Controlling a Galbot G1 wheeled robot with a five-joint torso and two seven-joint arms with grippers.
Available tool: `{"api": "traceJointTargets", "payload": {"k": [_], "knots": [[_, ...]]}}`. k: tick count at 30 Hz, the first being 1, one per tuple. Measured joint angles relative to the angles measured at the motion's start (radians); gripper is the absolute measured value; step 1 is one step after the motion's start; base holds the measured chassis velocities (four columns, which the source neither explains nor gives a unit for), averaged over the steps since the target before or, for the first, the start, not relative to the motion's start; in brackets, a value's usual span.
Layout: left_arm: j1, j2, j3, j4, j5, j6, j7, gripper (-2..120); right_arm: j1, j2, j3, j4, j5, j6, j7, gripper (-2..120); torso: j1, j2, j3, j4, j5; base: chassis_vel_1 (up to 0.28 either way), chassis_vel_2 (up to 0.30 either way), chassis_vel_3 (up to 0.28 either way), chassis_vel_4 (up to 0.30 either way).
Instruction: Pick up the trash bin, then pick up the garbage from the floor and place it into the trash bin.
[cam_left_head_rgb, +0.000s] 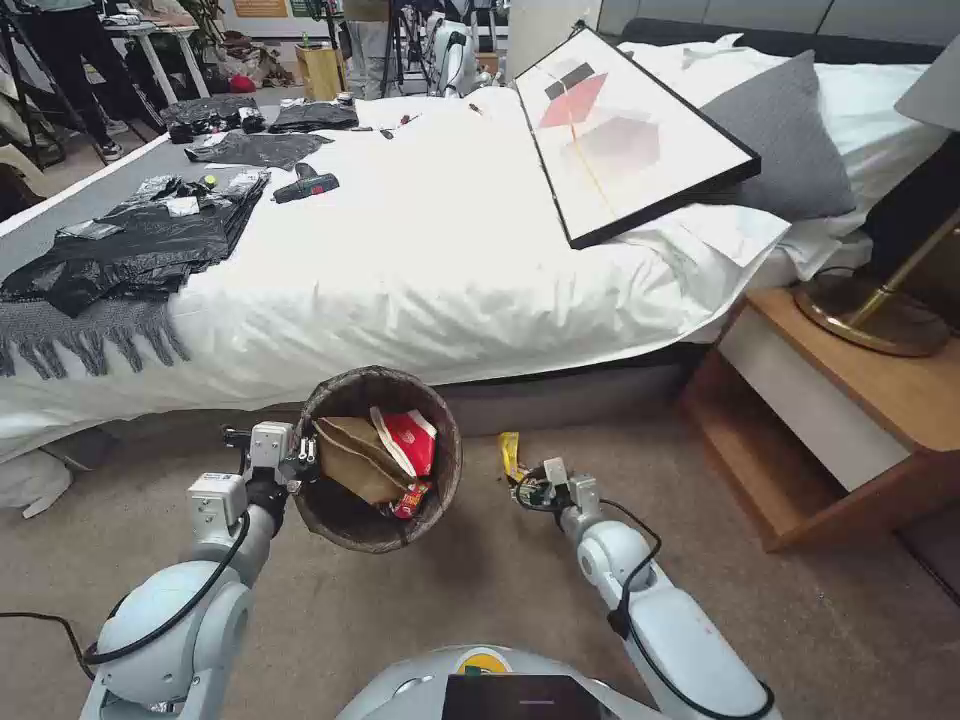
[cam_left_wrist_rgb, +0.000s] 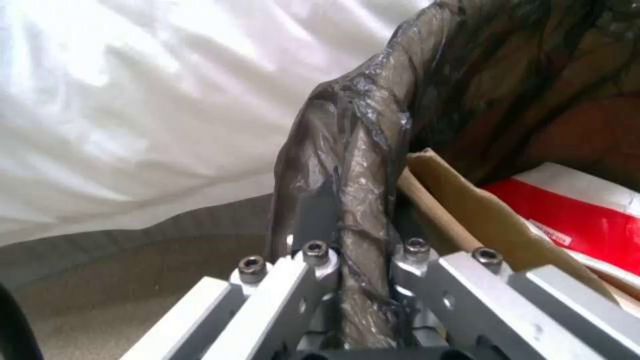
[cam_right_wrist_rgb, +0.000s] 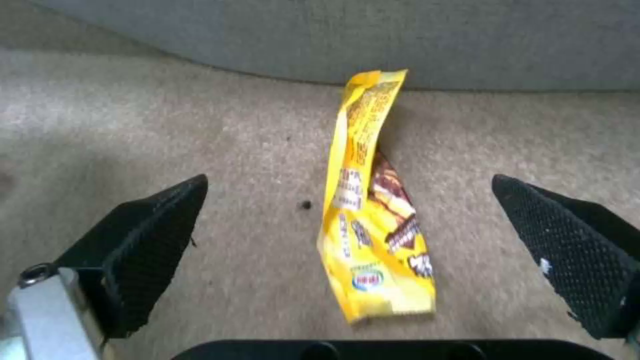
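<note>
The trash bin (cam_left_head_rgb: 440, 470), lined with a dark brown bag, hangs tilted above the carpet in front of the bed. My left gripper (cam_left_head_rgb: 302, 458) is shut on its rim (cam_left_wrist_rgb: 353, 190); the left wrist view shows the jaws of that gripper (cam_left_wrist_rgb: 363, 260) clamped over the bag-covered edge. Inside lie a brown paper bag (cam_left_head_rgb: 352, 462) (cam_left_wrist_rgb: 480, 210) and a red-and-white packet (cam_left_head_rgb: 410, 440) (cam_left_wrist_rgb: 580, 210). One piece of garbage, a yellow snack wrapper (cam_left_head_rgb: 510, 452) (cam_right_wrist_rgb: 373, 215), lies flat on the carpet by the bed base. My right gripper (cam_left_head_rgb: 527, 486) (cam_right_wrist_rgb: 348, 182) hovers low over it, open, with one black fingertip (cam_right_wrist_rgb: 153, 235) on each side.
The bed (cam_left_head_rgb: 450, 260) runs across the view, with black plastic bags (cam_left_head_rgb: 140, 240) and a framed picture (cam_left_head_rgb: 630, 140) on it. A wooden nightstand (cam_left_head_rgb: 850, 400) with a brass lamp base (cam_left_head_rgb: 870, 315) stands at the right. Open carpet (cam_left_head_rgb: 500, 590) lies in front of me.
</note>
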Motion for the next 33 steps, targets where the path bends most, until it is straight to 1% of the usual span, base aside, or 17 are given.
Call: {"api": "traceJointTargets", "payload": {"k": [1,5,6,11,17,20,27,33], "knots": [[0.0,0.0,0.0,0.0,0.0,0.0,0.0,3,0.0,0.0,0.0,0.0,0.0,0.0,0.0,100,0.0,0.0,0.0,0.0,0.0,0.0,0.0,0.0,0.0],[0.005,-0.002,0.0,-0.008,0.003,0.0,0.0,3,0.06,0.017,-0.026,-0.073,0.015,-0.001,0.007,100,0.0,0.0,0.0,0.0,0.0,0.0,0.0,0.0,0.0],[0.005,-0.002,0.0,-0.008,0.003,0.0,0.0,3,0.06,0.017,-0.026,-0.073,0.015,-0.001,0.007,100,0.0,0.0,0.0,0.0,0.0,0.0,0.0,0.0,0.0],[0.011,-0.007,0.001,-0.011,0.007,-0.001,0.0,3,0.116,0.039,-0.033,-0.151,0.033,-0.003,0.008,100,0.0,0.0,0.0,0.0,0.0001,0.0,0.0,0.0,0.0],[0.011,-0.009,0.005,-0.012,0.009,-0.002,0.001,3,0.142,0.047,-0.037,-0.19,0.055,-0.008,0.005,100,0.0,0.0,0.0,-0.0002,0.0001,0.0,0.0,0.0,0.0],[0.009,-0.01,0.008,-0.011,0.011,-0.002,0.001,3,0.173,0.055,-0.046,-0.24,0.073,-0.015,0.003,100,0.0,0.0,0.0,-0.0002,0.0001,0.0,0.0,0.0,0.0],[0.007,-0.008,0.009,-0.007,0.011,-0.003,0.001,3,0.215,0.068,-0.059,-0.313,0.084,-0.017,0.001,100,0.0,0.0,0.0,0.0,0.0001,0.0,0.0,0.0,0.0],[0.004,-0.004,0.007,-0.001,0.008,-0.003,0.002,3,0.256,0.09,-0.074,-0.409,0.087,-0.02,-0.002,100,0.0,0.0,0.0,0.0,0.0001,0.0,0.0,0.0,0.0]]}}
